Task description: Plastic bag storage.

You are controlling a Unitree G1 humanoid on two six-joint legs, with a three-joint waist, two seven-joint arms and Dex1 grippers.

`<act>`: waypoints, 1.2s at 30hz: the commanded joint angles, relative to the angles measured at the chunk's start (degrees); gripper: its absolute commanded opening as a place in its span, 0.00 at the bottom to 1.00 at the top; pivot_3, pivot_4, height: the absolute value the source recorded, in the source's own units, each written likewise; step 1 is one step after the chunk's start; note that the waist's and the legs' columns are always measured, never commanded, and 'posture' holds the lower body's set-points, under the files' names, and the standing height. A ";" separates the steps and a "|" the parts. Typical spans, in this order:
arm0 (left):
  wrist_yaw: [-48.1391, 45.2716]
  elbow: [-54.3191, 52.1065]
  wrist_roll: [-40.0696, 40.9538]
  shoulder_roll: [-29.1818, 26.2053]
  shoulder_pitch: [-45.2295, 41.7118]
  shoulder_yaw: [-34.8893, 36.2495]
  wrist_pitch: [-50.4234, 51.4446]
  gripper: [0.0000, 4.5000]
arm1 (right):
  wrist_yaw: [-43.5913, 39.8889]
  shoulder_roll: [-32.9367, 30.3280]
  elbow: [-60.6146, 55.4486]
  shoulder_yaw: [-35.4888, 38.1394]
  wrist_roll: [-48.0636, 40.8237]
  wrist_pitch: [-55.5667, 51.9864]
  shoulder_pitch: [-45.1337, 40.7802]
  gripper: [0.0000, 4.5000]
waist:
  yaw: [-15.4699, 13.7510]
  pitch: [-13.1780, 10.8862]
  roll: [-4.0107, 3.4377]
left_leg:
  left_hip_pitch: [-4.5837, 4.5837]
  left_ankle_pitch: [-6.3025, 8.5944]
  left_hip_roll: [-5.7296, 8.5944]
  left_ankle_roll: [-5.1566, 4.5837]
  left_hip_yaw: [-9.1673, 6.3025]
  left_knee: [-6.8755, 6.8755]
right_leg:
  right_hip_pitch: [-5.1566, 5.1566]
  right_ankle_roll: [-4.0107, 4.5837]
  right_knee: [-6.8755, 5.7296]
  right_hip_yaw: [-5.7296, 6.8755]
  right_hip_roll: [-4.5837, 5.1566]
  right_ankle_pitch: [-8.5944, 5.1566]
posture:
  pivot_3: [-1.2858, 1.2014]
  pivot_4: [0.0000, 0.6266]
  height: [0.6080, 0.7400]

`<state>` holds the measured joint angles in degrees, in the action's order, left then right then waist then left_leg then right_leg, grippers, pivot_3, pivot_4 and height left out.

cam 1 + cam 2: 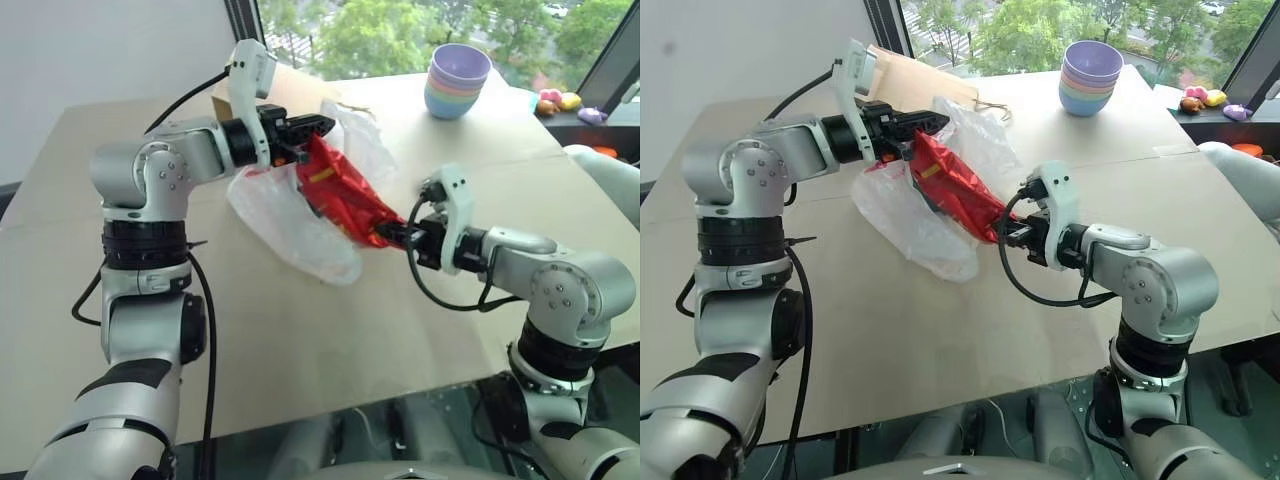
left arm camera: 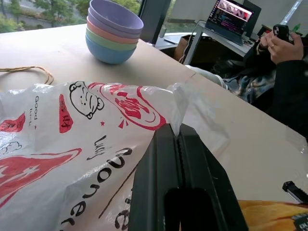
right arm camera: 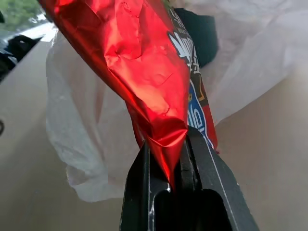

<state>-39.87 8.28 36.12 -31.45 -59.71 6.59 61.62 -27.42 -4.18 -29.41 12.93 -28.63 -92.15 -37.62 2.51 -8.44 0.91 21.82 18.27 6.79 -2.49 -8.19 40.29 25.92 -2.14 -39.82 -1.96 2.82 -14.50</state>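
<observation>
The plastic bag is thin, translucent white with red print, and hangs over the middle of the table. My left gripper is shut on its upper edge and holds it up. A shiny red chip packet slants from the bag's mouth down to the right. My right gripper is shut on the packet's lower corner. The packet's upper end sits against the bag's opening beside the left gripper; how far inside it reaches I cannot tell.
A stack of pastel bowls stands at the back right of the tan table. A brown paper bag lies behind the left arm. Small toys sit on the sill. A person sits beyond the table.
</observation>
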 commanded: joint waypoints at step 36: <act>5.02 -14.84 7.46 2.34 7.54 3.49 3.81 0.00 | 19.21 18.55 59.34 -4.40 -8.74 41.98 -22.49 0.08 | 3.37 0.02 -0.13 | -0.07 -0.01 0.03 0.00 0.02 -0.03 | 0.05 0.00 -0.06 -0.14 -0.02 0.00 | 0.52 0.24 1.00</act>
<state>-35.76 -4.01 43.67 -29.28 -51.83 9.91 66.66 -4.25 8.15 30.27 11.18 -38.68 -53.95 -57.89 5.88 -8.42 0.78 21.75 18.27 6.83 -2.49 -8.17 40.26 25.97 -2.14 -39.87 -2.10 2.80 -14.50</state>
